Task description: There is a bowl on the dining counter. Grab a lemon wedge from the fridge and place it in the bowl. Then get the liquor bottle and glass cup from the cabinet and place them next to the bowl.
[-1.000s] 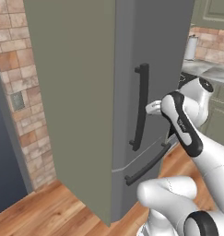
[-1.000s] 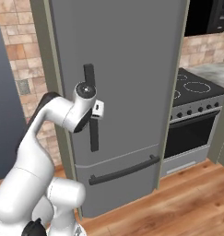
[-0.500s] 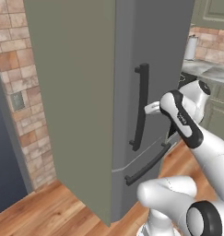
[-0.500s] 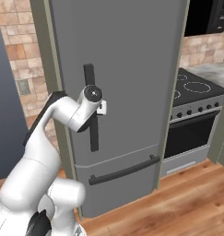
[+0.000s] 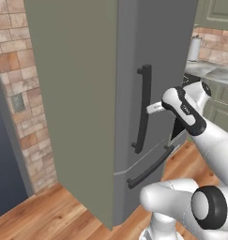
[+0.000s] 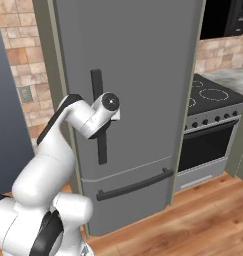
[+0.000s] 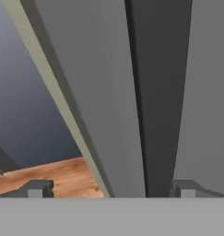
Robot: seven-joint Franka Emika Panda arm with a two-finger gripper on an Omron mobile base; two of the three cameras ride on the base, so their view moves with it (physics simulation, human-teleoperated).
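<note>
Fridge [image 6: 138,85] door shut, blocking all access inside. Vertical bar handle [image 5: 142,110] stands proud of door; end effector [image 7: 109,191], fingers spread wide, sits right at it, prob. straddling the bar. Free room left of fridge over wood floor [image 5: 49,213]; oven [image 6: 213,135] crowds its right.

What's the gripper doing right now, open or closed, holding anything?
Gripper: open, holding nothing, its fingertips spread either side of the fridge's dark door handle.
</note>
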